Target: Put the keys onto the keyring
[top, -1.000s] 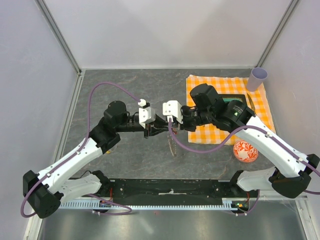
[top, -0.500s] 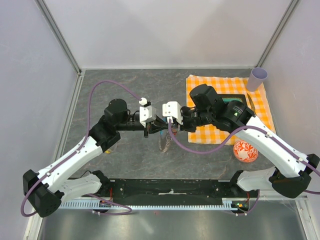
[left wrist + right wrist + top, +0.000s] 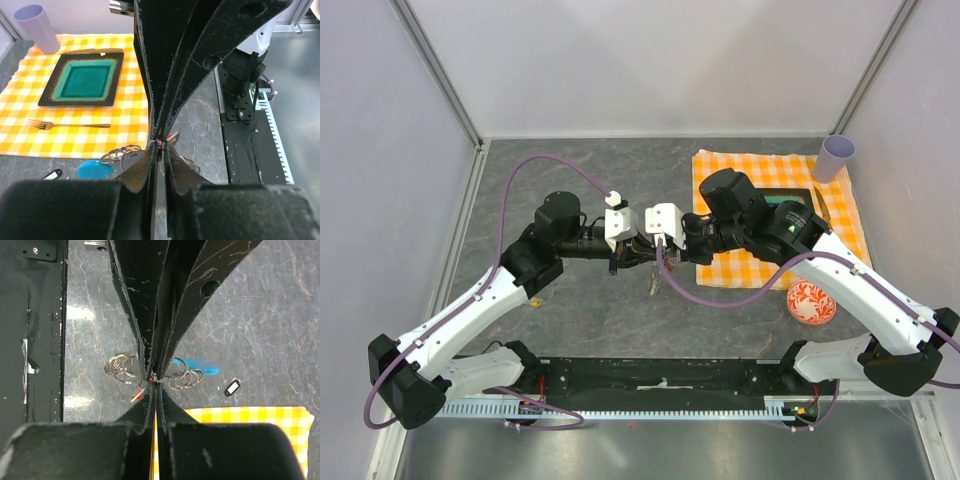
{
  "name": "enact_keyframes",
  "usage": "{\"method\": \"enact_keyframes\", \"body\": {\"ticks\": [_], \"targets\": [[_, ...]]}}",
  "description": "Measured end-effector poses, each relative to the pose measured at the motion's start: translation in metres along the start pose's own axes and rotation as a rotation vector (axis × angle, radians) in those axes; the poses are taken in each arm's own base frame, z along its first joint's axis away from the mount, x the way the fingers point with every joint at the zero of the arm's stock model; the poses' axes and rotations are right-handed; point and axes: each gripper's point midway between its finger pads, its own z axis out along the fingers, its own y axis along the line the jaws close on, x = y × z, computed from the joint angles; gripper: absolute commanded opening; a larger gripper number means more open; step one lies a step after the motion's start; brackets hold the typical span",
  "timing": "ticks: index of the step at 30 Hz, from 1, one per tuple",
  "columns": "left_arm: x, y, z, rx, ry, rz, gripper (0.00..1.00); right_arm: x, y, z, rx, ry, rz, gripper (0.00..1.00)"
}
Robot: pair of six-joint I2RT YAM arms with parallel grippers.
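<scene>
Tip-to-tip transfer above the middle of the table (image 3: 570, 320). My left gripper (image 3: 158, 150) and my right gripper (image 3: 154, 390) meet nose to nose, each with its jaws drawn narrow, almost closed, on one small shared pinch point. The fingers hide what lies between the pads. The keyring (image 3: 122, 369) hangs at that point, its grey loops fanning out to either side and its blue piece (image 3: 200, 365) just behind them. I cannot tell which of my grippers bears it. A sliver of red beside my right fingers is, I judge, the head of the key (image 3: 136, 397). The black-and-white fob (image 3: 231, 387) lies apart, near the edge of the checked cloth (image 3: 20, 135).

In my judgement the step is threading the key onto a loop. Done well, it calls for:
- One gripper as a steady anchor while the other makes small sliding moves along the loop.
- Tips aligned throughout.
- No opening of either jaw until the key visibly hangs from the ring, or chain and key may drop.
</scene>
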Motion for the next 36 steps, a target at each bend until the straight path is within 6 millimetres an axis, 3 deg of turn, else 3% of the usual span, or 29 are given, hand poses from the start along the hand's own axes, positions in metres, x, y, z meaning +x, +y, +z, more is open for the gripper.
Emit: {"method": "enact_keyframes", "body": {"ticks": [4, 8, 11, 12, 15, 26, 36], "targets": [[0.002, -0.001, 0.0, 0.002, 0.009, -0.007, 0.02, -0.001, 0.0, 0.0, -0.001, -0.002, -0.002, 0.0], [0.002, -0.001, 0.0, 0.006, 0.01, -0.005, 0.02, -0.001, 0.001, 0.0, -0.004, -0.004, -0.003, 0.0], [0.002, -0.001, -0.001, 0.005, 0.011, -0.006, 0.02, -0.001, 0.001, 0.001, -0.002, -0.007, 0.0, 0.1], [0.002, -0.001, -0.001, 0.0, 0.012, -0.005, 0.02, -0.001, 0.001, 0.001, 0.003, -0.012, 0.003, 0.19], [0.001, 0.002, -0.003, -0.027, -0.001, 0.012, 0.02, -0.004, -0.001, 0.0, 0.037, -0.044, 0.018, 0.22], [0.0, 0.007, -0.022, -0.211, -0.184, 0.073, 0.02, -0.02, -0.044, -0.04, 0.326, -0.373, 0.277, 0.28], [-0.032, 0.014, -0.032, -0.287, -0.352, 0.116, 0.02, -0.029, -0.022, -0.014, 0.128, -0.559, 0.476, 0.34]]}}
